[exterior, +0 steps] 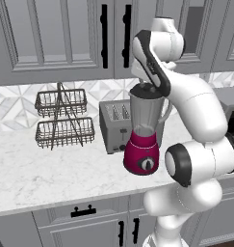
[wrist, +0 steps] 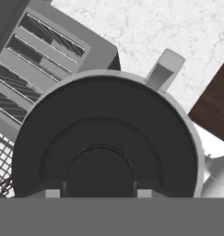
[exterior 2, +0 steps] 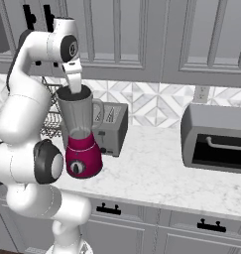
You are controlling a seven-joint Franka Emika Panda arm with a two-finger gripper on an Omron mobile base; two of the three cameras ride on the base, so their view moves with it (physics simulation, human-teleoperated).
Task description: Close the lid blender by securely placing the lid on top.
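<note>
The blender (exterior: 142,155) stands on the counter in front of the toaster, with a magenta base, a black dial and a clear grey jar (exterior 2: 77,116). The round black lid (wrist: 104,138) lies flat inside the jar's rim, the jar's handle (wrist: 164,69) sticking out beyond it. My gripper (wrist: 99,192) is straight above the jar (exterior: 146,113), pointing down, its two fingertips (wrist: 53,192) pressed against either side of the lid's raised centre knob. In the base views my hand (exterior 2: 72,85) sits right at the jar's mouth and hides only a small part of the lid.
A boxy grey toaster (exterior: 113,126) stands directly behind the blender. A two-tier wire basket rack (exterior: 63,118) is at the back left. A grey toaster oven (exterior 2: 216,139) sits to the right. Wall cabinets (exterior: 51,38) hang above the counter (exterior: 41,169).
</note>
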